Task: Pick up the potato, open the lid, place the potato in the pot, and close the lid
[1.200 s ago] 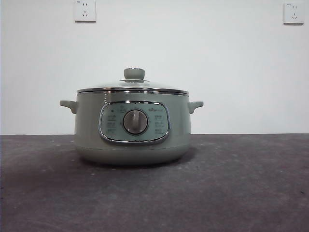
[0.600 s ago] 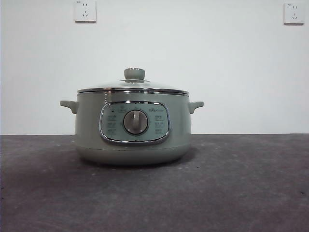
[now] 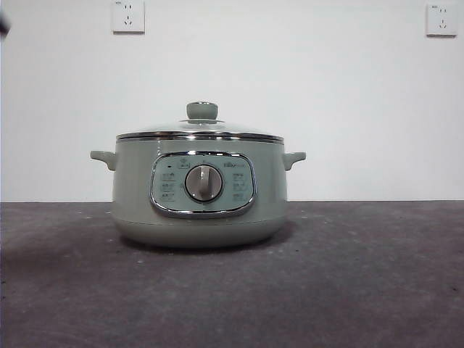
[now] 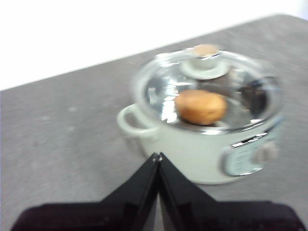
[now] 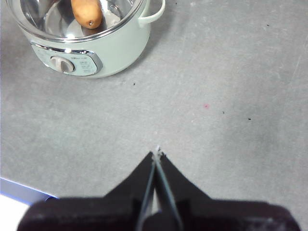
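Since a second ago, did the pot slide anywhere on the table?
No. The pot sits in the same spot under the left wall socket, with the lid on.

One pale sage-green round electric pot; one clear glass lid with chrome rim and green knob; one lumpy orange-brown potato; two white wall sockets, far left and far right; two black two-jawed grippers, left and right.
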Controlling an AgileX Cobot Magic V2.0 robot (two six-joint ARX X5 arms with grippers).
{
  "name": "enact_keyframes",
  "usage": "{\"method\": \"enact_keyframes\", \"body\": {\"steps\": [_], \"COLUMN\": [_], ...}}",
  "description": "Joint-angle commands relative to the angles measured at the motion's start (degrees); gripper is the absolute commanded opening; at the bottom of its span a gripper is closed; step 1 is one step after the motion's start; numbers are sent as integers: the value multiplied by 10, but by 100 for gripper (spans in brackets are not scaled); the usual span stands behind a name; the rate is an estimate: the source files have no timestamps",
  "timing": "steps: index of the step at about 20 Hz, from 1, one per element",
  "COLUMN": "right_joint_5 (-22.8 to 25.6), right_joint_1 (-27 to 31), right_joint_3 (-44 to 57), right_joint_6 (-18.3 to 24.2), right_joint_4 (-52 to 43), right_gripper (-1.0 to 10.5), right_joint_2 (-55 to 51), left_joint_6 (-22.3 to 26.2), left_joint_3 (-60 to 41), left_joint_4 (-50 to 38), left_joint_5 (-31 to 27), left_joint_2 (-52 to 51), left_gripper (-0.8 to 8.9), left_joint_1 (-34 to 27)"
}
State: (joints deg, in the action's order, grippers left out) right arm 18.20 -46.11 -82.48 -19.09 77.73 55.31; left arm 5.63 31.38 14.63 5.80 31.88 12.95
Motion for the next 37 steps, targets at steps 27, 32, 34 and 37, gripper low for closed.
{"method": "enact_keyframes", "body": {"steps": [27,32,34,37], "right_joint_5": [3,59,72,-15], "right_joint_1": [0,39,117,242], "right_joint_3": [5,17,85,293], "right_joint_6": [-3,65,108,54], "right_joint_4": [13,-44,-205,-500], "right_gripper": [-16,-16,-16,-16], "right_joint_2": [0,-15,-58,-172], "left_joint_6": [-29,-29,-29,-29], "left_joint_3": [-309,-309,-309,-309], "left_joint_4": [-54,-54,-54,-54], "left_joint_5": [-84,-84,-84,-84], "left_joint_2": [-283,-269,-266,-264], "left_gripper": [-3,-3,-3,-3], "left_joint_1": [-92,-92,-92,-92]}}
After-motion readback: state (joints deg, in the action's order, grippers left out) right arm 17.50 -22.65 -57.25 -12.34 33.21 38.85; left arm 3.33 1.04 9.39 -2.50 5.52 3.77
